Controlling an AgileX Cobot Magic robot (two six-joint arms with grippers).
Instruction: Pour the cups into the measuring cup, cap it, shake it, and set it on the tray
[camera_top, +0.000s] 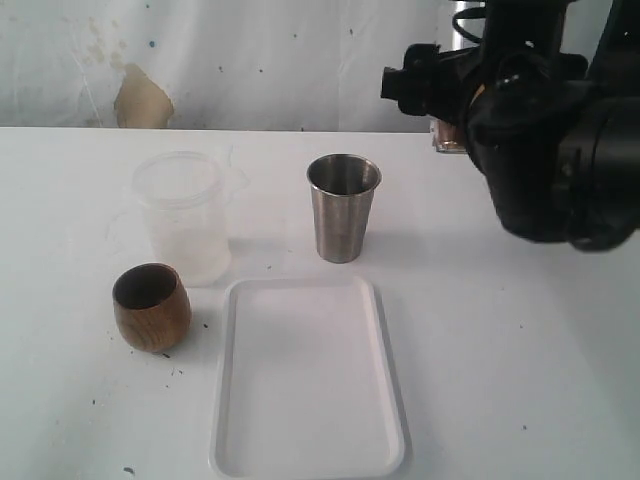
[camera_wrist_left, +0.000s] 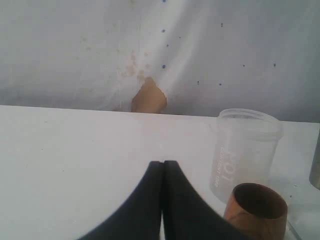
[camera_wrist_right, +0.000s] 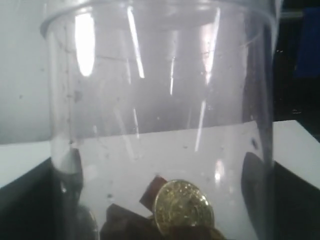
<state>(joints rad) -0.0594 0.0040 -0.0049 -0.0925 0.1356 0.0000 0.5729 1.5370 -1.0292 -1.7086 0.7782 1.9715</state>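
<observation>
Measuring cup is pinched by right fingers, contents partly cut off.
Left fingers are pressed together.

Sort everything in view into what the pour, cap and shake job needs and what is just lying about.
For the job:
- round-bellied brown wooden cup
- tapered shiny steel tumbler
- clear plastic measuring cup, filling the right wrist view
- flat white rectangular plastic tray

Lying about:
- frosted translucent plastic tub
</observation>
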